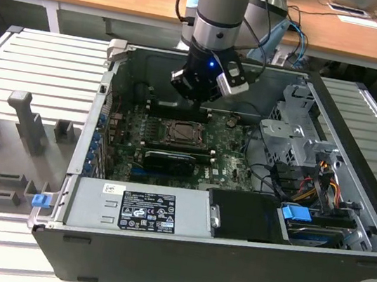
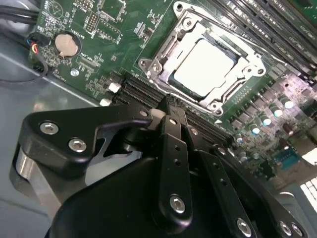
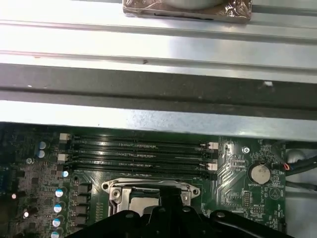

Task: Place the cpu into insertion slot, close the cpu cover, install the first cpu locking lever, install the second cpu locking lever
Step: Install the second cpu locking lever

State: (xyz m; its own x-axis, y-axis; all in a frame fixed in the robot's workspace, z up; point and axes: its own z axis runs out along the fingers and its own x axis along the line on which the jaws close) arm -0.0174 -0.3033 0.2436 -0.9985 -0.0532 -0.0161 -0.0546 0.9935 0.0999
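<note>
gripper [image 2: 171, 106] hovers just above mobo [image 2: 124, 29] by socket edge, jaws pinched narrow w/ nothing held, cpu [image 2: 205, 67] already seated in insertion slot [image 2: 163, 47], cpu cover [image 2: 247, 62] down around it

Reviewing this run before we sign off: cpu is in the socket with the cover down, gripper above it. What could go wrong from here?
1. The gripper hangs close over the cpu cover; a careless descent could strike the cpu exposed in its cut-out.
2. The memory slots run right beside the insertion slot, so a sideways slip could hit them.
3. Whether the levers are latched isn't clear; the cover may be unsecured.
</note>
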